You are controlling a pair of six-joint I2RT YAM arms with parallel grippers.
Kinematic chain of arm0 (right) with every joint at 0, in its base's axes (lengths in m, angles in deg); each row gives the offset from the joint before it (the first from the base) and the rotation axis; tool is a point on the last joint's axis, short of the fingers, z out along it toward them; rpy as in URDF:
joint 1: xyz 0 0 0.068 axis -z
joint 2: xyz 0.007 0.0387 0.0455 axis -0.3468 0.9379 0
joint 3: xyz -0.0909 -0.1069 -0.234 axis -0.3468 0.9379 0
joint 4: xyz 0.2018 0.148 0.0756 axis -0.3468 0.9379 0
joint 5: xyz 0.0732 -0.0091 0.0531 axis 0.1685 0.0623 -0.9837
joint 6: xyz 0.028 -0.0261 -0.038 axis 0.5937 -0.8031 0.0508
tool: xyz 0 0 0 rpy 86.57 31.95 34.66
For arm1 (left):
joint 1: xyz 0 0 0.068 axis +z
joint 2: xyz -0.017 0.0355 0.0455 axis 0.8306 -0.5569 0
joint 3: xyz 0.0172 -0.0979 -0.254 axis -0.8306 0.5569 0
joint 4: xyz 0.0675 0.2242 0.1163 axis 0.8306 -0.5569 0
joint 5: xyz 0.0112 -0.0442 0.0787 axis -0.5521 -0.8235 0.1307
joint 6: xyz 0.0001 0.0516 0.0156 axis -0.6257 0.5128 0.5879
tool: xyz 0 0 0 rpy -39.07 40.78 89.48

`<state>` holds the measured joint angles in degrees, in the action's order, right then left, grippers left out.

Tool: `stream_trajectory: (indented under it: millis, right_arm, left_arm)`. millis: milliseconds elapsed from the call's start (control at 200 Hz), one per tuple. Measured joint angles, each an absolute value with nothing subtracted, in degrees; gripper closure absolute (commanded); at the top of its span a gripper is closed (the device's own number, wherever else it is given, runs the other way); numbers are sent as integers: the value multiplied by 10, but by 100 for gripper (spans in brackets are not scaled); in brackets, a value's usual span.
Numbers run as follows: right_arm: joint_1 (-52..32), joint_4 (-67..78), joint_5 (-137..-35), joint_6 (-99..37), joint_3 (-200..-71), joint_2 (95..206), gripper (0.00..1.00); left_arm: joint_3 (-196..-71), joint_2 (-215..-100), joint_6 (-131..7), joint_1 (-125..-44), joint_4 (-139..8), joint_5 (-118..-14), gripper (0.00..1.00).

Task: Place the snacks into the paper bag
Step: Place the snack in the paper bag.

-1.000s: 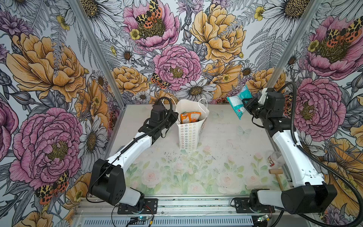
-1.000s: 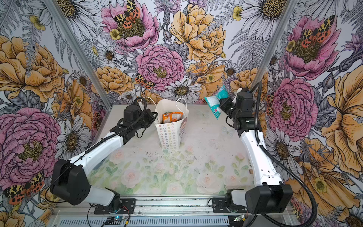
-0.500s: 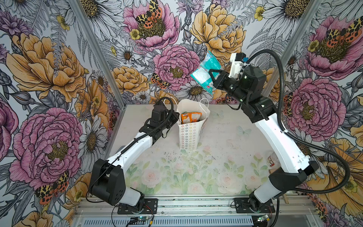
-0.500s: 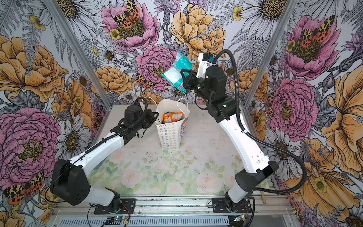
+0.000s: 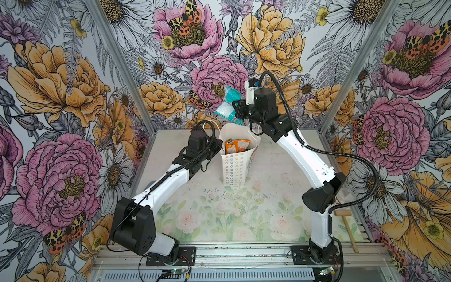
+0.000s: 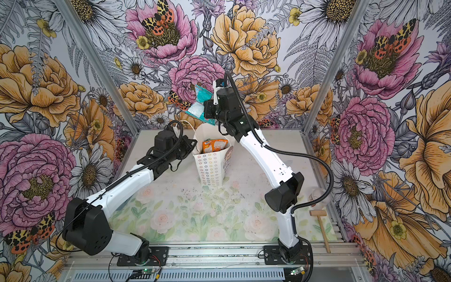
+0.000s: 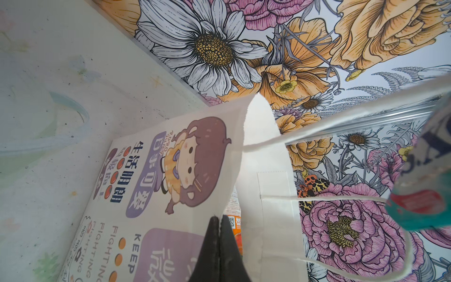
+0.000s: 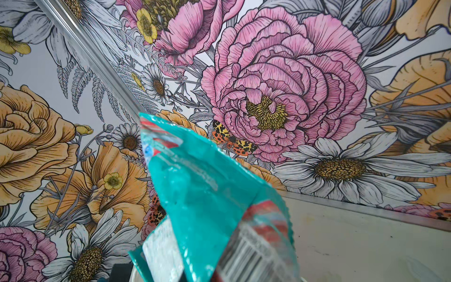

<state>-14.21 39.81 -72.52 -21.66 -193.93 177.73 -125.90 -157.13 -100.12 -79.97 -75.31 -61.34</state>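
Observation:
The white paper bag [image 5: 235, 166] [image 6: 211, 168] stands upright at the back middle of the table, mouth open. An orange snack [image 5: 238, 146] [image 6: 214, 146] pokes up inside it. My left gripper [image 5: 218, 147] [image 7: 219, 218] is shut on the bag's left rim, beside the cartoon-face side [image 7: 170, 183]. My right gripper [image 5: 236, 109] [image 6: 207, 110] is shut on a teal snack [image 5: 228, 105] [image 6: 200, 103] [image 8: 202, 195]. That snack hangs in the air just above and behind the bag's mouth. The packet hides the right jaws in the right wrist view.
A small wooden mallet [image 5: 346, 224] [image 6: 321, 224] lies near the table's right edge, with a clear plastic piece [image 6: 317, 195] behind it. The bag's cord handles [image 7: 341, 200] stick up at the mouth. Floral walls enclose the left, back and right sides.
My right arm has carried the teal snack from the back right, up high, then down and left to just above the bag. The left arm and bag have not moved.

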Motion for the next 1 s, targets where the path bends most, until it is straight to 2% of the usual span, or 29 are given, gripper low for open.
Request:
stream_trajectory:
  millis: [270, 605, 996]
  right_arm:
    - [-157, 412, -694, -240, -1927, 1776, 100]
    - [-166, 428, -654, -256, -1822, 1762, 100]
    - [-165, 429, -640, -272, -1746, 1694, 100]
  left_arm:
    - [-1259, -1570, -1001, -800, -754, -612, 100]
    - [-1259, -1570, -1001, -799, -754, -612, 100]
    - [-1256, -1568, -1001, -796, -754, -612, 100]
